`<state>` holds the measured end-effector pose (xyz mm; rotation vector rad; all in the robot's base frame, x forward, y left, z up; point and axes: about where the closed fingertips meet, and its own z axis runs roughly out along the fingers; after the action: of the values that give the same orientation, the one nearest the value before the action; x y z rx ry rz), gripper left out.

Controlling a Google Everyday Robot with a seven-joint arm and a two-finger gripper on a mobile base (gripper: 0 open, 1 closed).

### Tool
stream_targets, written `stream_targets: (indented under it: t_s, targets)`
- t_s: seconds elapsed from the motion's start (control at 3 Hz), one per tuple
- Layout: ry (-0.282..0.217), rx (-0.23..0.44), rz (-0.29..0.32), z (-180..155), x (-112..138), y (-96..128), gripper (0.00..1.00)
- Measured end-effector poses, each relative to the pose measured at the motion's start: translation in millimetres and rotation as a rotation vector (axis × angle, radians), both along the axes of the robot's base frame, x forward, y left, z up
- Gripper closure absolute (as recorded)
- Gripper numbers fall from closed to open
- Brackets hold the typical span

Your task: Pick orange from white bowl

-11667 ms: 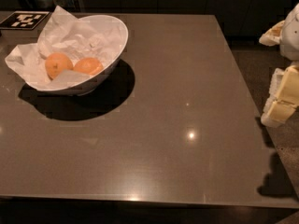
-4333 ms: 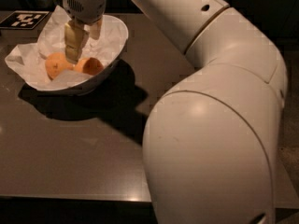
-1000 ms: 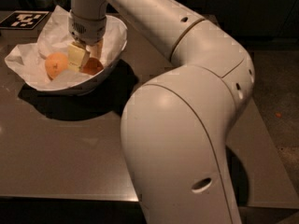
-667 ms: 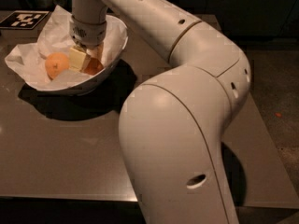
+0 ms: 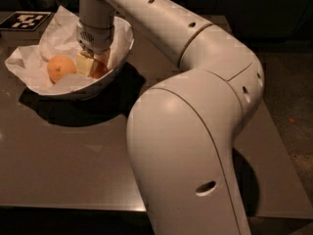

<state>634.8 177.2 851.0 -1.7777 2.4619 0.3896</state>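
The white bowl (image 5: 98,88), lined with crumpled white paper, stands at the table's far left. My gripper (image 5: 94,66) reaches straight down into it from above. Its cream fingers (image 5: 84,63) sit on either side of the deeper reddish orange (image 5: 99,72) and are closing on it. The orange still rests low in the bowl and is mostly hidden by the fingers. My arm (image 5: 195,121) arches over from the lower right.
A paler yellow-orange fruit (image 5: 60,67) with a dark dimple lies in the bowl just left of the gripper. A black-and-white marker tag (image 5: 24,20) lies at the far left corner. The brown table (image 5: 68,155) ends at the right, with floor beyond.
Long before, the arm was outside the bowl. Over the last second the gripper has settled slightly lower and the fingers have drawn in around the reddish orange. The paler fruit has not moved.
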Motion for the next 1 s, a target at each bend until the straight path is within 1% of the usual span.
stream_targets:
  t_s: [0.33, 0.67, 1.0]
  targets:
    - [0.000, 0.000, 0.000, 0.0, 0.0, 0.0, 0.93]
    - [-0.071, 0.037, 0.018, 28.2, -7.2, -14.0, 1.00]
    - [-0.147, 0.068, 0.070, 68.0, -27.0, -26.7, 1.00]
